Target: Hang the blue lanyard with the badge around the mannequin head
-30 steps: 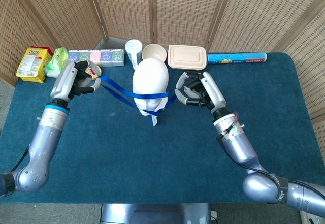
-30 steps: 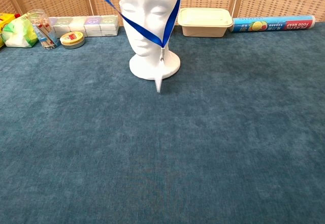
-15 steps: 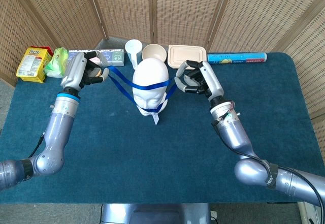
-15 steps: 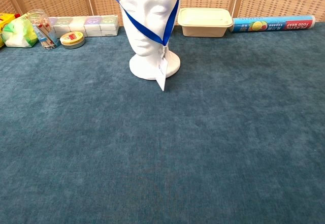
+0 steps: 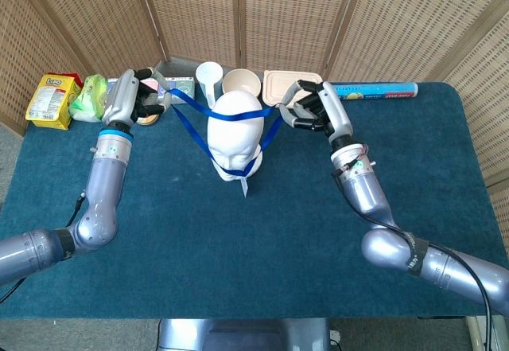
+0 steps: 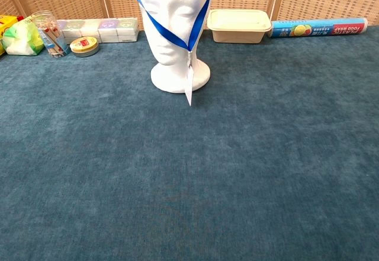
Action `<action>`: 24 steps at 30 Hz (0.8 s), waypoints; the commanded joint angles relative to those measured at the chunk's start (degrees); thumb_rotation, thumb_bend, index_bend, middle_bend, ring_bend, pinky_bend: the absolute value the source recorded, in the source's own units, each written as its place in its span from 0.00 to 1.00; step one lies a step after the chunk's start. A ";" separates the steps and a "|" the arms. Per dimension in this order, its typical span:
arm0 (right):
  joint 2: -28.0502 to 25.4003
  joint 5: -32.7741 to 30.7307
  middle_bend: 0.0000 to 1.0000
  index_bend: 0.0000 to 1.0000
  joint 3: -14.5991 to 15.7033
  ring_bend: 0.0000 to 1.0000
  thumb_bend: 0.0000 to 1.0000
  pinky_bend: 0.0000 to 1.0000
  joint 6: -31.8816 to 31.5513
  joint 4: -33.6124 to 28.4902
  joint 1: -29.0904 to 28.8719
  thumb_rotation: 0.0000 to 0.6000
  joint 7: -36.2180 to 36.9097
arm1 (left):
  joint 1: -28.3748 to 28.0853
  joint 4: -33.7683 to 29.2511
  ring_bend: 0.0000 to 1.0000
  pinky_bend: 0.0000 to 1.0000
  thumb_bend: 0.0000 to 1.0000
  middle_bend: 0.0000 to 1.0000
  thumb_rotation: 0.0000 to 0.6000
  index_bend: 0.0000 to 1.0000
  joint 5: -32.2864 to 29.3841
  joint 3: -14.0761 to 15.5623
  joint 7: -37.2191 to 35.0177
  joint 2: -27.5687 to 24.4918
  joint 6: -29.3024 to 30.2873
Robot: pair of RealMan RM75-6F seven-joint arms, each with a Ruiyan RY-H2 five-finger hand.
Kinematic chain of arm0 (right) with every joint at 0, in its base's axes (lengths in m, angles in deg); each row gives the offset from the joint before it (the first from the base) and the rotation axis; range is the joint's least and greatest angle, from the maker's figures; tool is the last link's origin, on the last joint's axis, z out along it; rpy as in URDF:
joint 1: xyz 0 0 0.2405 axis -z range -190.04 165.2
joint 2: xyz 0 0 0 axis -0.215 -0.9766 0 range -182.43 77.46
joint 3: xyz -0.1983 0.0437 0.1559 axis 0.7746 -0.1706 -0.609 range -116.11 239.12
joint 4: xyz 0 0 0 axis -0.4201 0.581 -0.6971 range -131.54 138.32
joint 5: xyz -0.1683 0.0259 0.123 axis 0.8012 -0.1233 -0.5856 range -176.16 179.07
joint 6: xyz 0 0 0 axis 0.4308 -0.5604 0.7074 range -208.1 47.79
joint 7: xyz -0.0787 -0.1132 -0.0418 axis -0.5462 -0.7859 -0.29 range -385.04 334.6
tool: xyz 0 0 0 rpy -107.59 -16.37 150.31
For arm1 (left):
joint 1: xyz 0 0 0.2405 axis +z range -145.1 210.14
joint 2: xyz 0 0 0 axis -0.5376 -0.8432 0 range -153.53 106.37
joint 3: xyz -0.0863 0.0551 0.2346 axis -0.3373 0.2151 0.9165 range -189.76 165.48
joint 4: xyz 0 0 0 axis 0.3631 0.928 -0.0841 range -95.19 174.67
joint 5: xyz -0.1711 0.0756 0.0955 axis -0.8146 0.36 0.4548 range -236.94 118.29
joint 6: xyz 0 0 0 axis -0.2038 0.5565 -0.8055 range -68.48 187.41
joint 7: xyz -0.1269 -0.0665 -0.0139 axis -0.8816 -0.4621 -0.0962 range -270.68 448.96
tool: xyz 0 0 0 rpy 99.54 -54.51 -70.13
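left hand [image 5: 137, 96] raised, fingers curled, gripping | right hand [image 5: 312, 106] raised, fingers curled, gripping

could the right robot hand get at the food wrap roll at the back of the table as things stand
Probably not right now: the right robot hand is holding the blue lanyard stretched over the mannequin head. The food wrap roll lies well below it with nothing between.
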State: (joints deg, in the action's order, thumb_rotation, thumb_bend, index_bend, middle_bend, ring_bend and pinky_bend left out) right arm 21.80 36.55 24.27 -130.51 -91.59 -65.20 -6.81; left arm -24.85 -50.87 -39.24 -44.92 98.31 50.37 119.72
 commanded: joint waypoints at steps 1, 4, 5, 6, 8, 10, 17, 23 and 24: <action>0.56 -0.51 1.00 0.69 -0.10 1.00 0.51 1.00 0.87 1.62 -0.69 1.00 0.31 | -0.71 2.00 1.00 1.00 0.46 1.00 1.00 0.64 -0.96 -0.31 -0.38 1.03 -1.35; 1.14 -0.51 1.00 0.69 -0.17 1.00 0.51 1.00 1.79 3.33 -1.32 1.00 0.68 | -1.29 3.91 1.00 1.00 0.46 1.00 1.00 0.64 -0.93 -0.61 -0.84 2.18 -1.48; 1.36 -0.50 1.00 0.69 -0.21 1.00 0.51 1.00 1.90 3.75 -1.46 1.00 0.84 | -1.42 4.35 1.00 1.00 0.46 1.00 1.00 0.64 -0.92 -0.71 -1.00 2.49 -1.44; 1.68 -0.46 1.00 0.69 -0.26 1.00 0.51 1.00 2.11 4.45 -1.72 1.00 1.00 | -1.62 5.09 1.00 1.00 0.46 1.00 1.00 0.64 -0.88 -0.85 -1.27 2.98 -1.48; 2.35 -0.48 1.00 0.69 -0.21 1.00 0.51 1.00 2.20 5.89 -2.24 1.00 1.01 | -2.05 6.42 1.00 1.00 0.46 1.00 1.00 0.64 -0.73 -0.97 -1.41 3.80 -1.57; 2.98 -0.67 1.00 0.69 -0.22 1.00 0.51 1.00 2.57 7.42 -2.81 1.00 1.04 | -2.49 7.61 1.00 1.00 0.46 1.00 1.00 0.64 -0.87 -1.21 -1.51 4.55 -1.76; 4.36 -1.66 1.00 0.69 0.02 1.00 0.50 1.00 4.10 11.77 -3.97 1.00 1.02 | -3.39 10.89 1.00 1.00 0.46 1.00 1.00 0.64 -1.28 -2.53 -3.27 7.47 -2.05; 4.84 -2.19 1.00 0.69 0.19 1.00 0.50 1.00 5.54 13.97 -4.70 1.00 0.80 | -3.42 11.30 1.00 1.00 0.45 1.00 1.00 0.64 -2.61 -3.63 -4.32 8.57 -2.91; 5.03 -2.49 1.00 0.69 0.23 1.00 0.50 1.00 5.91 14.55 -4.93 1.00 0.75 | -3.58 11.60 1.00 1.00 0.45 1.00 1.00 0.64 -2.79 -3.60 -3.99 8.74 -2.84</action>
State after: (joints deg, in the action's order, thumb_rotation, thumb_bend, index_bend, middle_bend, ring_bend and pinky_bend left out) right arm 26.60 34.38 24.40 -125.04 -77.61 -69.84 -5.92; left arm -28.31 -39.49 -41.86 -48.46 94.13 58.94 116.90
